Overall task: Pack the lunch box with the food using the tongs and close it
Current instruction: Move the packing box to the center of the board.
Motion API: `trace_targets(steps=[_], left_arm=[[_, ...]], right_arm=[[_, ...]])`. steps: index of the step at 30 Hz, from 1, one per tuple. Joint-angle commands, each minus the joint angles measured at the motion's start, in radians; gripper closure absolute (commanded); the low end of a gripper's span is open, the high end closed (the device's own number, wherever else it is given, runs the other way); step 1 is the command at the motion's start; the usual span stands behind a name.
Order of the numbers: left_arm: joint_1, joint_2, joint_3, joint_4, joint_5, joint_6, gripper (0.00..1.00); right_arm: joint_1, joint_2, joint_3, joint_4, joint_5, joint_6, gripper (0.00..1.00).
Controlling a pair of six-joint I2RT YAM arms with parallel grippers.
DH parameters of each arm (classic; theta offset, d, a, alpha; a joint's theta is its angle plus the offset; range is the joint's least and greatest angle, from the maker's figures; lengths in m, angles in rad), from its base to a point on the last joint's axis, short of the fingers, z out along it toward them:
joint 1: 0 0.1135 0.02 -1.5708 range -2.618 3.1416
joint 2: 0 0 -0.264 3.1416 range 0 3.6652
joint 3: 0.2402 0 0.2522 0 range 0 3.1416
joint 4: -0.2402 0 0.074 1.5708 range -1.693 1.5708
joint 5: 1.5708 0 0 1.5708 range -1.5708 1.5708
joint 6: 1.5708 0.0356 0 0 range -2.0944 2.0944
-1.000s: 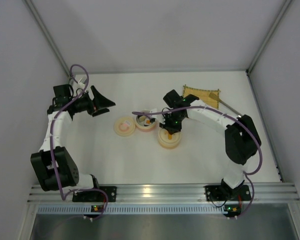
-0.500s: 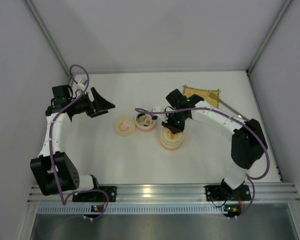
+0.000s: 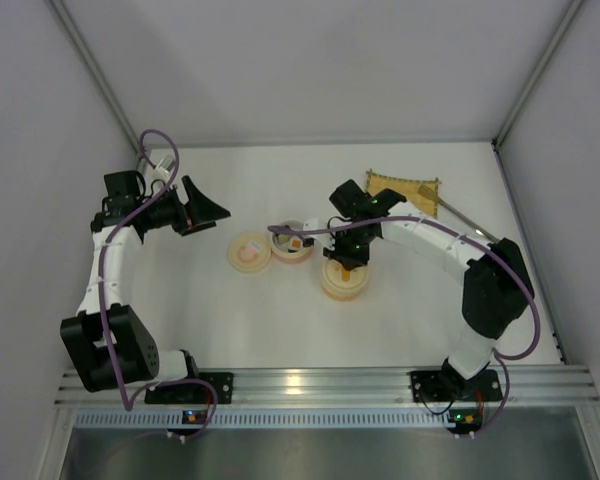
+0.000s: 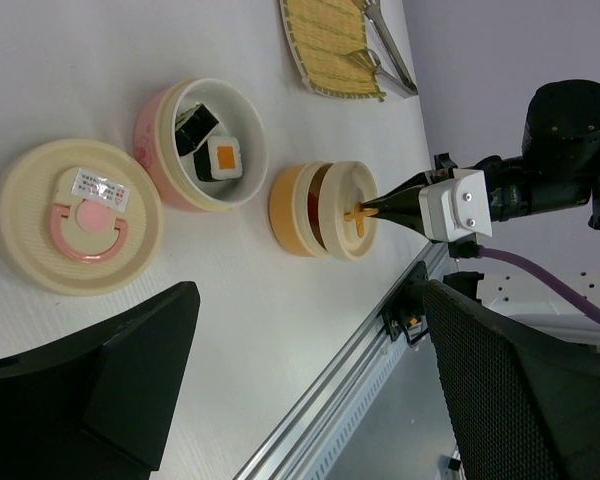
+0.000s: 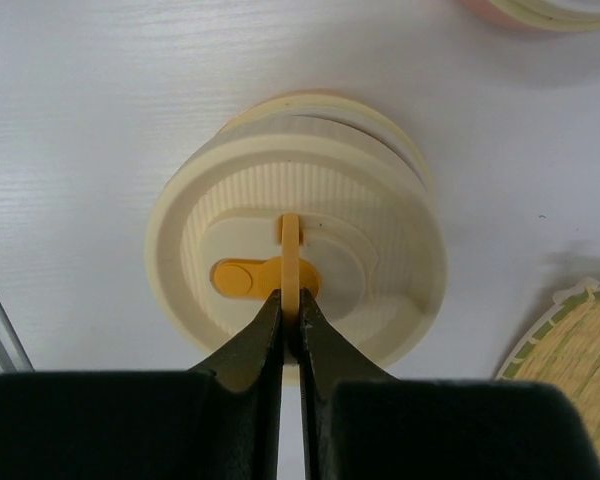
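The right pincer (image 5: 290, 305) is pinched tight on the upright orange tab (image 5: 290, 240) of the round cream ribbed lid (image 5: 380, 290) over the orange round container (image 4: 290, 210); the left pincer (image 4: 310, 300) gapes wide, holding nothing

i find only one label: a small white sticker (image 4: 100, 187) on top of the cream lid (image 4: 35, 250) with the pink handle. it has tiny red and dark marks on it, but they are too small for me to read. i cannot read any words or numbers.
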State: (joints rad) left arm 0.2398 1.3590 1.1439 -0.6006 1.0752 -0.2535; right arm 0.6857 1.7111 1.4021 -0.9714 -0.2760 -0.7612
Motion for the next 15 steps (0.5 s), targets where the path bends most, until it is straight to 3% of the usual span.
trace_targets(steps=[1,15], left_arm=[[0.006,-0.023,0.033,-0.007,0.011,0.036,0.02],[0.007,-0.023,0.024,-0.031,0.015,0.066,0.02]], right_arm=[[0.025,0.013,0.038,-0.079,-0.006,-0.108,1.0],[0.035,0.051,0.135,-0.138,-0.014,-0.372,1.0]])
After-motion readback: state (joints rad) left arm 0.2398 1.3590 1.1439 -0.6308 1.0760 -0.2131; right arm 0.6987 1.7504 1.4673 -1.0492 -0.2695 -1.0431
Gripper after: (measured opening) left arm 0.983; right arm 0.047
